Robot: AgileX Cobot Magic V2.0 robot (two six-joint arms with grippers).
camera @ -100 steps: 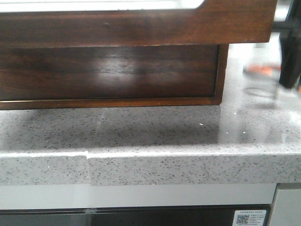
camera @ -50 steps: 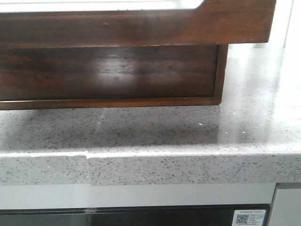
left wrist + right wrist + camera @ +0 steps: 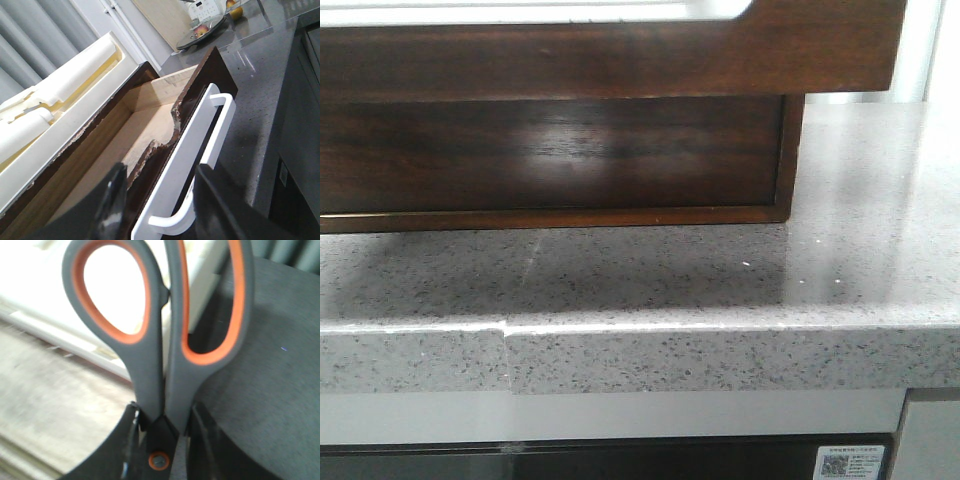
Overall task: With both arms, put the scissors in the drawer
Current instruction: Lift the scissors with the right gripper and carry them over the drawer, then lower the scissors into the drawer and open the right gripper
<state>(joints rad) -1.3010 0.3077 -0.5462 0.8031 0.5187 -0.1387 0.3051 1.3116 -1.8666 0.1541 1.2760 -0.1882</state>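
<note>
gripping the scissors (image 3: 160, 365) near the pivot, right gripper (image 3: 160, 440) is clamping them handles-out; light, stiff, slick plastic, while left gripper (image 3: 160, 200) is straddling the open drawer (image 3: 125, 145) handle (image 3: 192, 160), closure unclear.

Low front camera close to the drawer (image 3: 550, 150); wrist cameras look along fingers (image 3: 112, 200).

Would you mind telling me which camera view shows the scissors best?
The right wrist view: the scissors fill it, grey handles with orange linings, clamped near the pivot by the right gripper. The front and left wrist views show none of them.
</note>
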